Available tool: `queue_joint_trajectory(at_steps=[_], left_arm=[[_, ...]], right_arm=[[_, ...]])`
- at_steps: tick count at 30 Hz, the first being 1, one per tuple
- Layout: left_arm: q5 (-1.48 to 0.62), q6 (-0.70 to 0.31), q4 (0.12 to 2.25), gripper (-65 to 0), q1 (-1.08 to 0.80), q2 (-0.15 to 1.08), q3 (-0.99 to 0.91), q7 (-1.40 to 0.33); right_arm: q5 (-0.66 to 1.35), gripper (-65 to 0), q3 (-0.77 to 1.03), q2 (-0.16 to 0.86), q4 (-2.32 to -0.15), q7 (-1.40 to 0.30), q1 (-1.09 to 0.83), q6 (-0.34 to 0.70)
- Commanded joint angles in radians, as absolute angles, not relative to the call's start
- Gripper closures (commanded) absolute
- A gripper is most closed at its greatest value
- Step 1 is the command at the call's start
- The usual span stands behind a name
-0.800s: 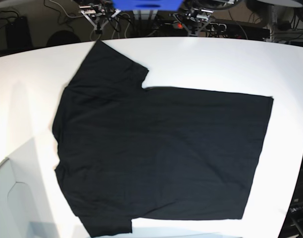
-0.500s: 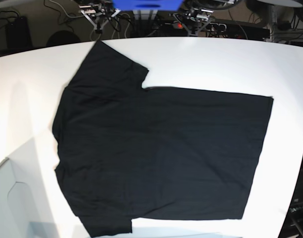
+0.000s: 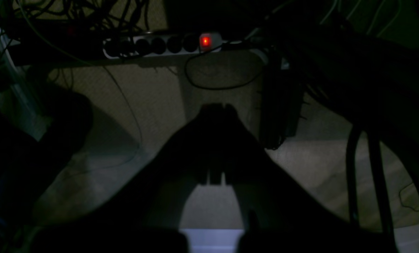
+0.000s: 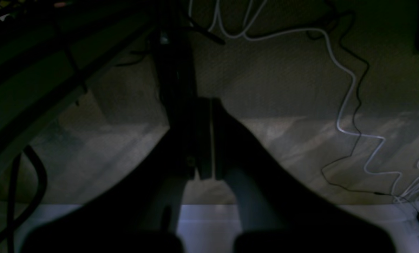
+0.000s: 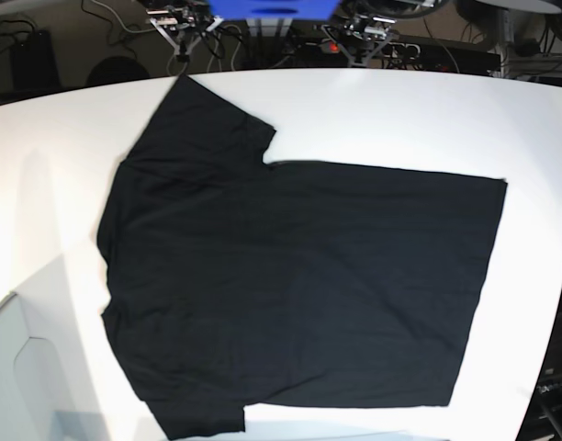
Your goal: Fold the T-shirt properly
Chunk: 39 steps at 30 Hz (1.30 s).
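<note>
The T-shirt (image 5: 290,276) lies spread flat on the white table (image 5: 400,119), plain black side up. Its hem is at the right and its sleeves point to the top left and bottom left. My left gripper (image 3: 216,108) appears in the left wrist view as a dark shape over the floor, fingers pressed together and holding nothing. In the right wrist view my right gripper (image 4: 209,102) is likewise shut and empty above the floor. Both arms sit behind the table's far edge, the right arm (image 5: 182,28) at the upper left and the left arm (image 5: 359,32) at the upper right, away from the shirt.
A power strip (image 3: 167,44) with a red light and dark cables lie under the left gripper. A white cable (image 4: 346,88) snakes over the floor under the right one. A pale grey box (image 5: 24,367) stands at the table's near left corner.
</note>
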<state>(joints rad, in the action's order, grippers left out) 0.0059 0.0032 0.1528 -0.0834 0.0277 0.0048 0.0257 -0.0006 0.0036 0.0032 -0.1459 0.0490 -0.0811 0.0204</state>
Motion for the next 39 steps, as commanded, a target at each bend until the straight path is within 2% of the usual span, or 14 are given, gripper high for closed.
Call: queue_joint_trajectory(at_steps=[1,19,24,30,39], left_arm=[[0.004,-0.004,0.157,-0.1,-0.087,0.030,0.007,0.030],[-0.001,-0.004,0.170,0.0,-0.107,0.030,0.001,0.044],[-0.002,-0.002,0.252,0.0,-0.189,0.038,-0.001,0.145],[-0.002,-0.008,0.271,0.0,-0.254,0.039,-0.001,0.160],[-0.002,-0.010,0.585,0.0,-0.458,0.050,0.001,0.151]], right_arm=[[-0.002,-0.1,0.002,0.005,-0.147,0.054,-0.087,0.001],[-0.002,-0.1,0.002,0.007,-0.148,0.058,-0.102,0.001],[-0.002,-0.1,0.002,0.005,-0.214,0.116,-0.188,0.001],[-0.002,0.0,0.002,0.007,-0.295,0.159,-0.295,0.001],[-0.002,0.0,0.008,0.024,-0.524,0.186,-0.484,0.001]])
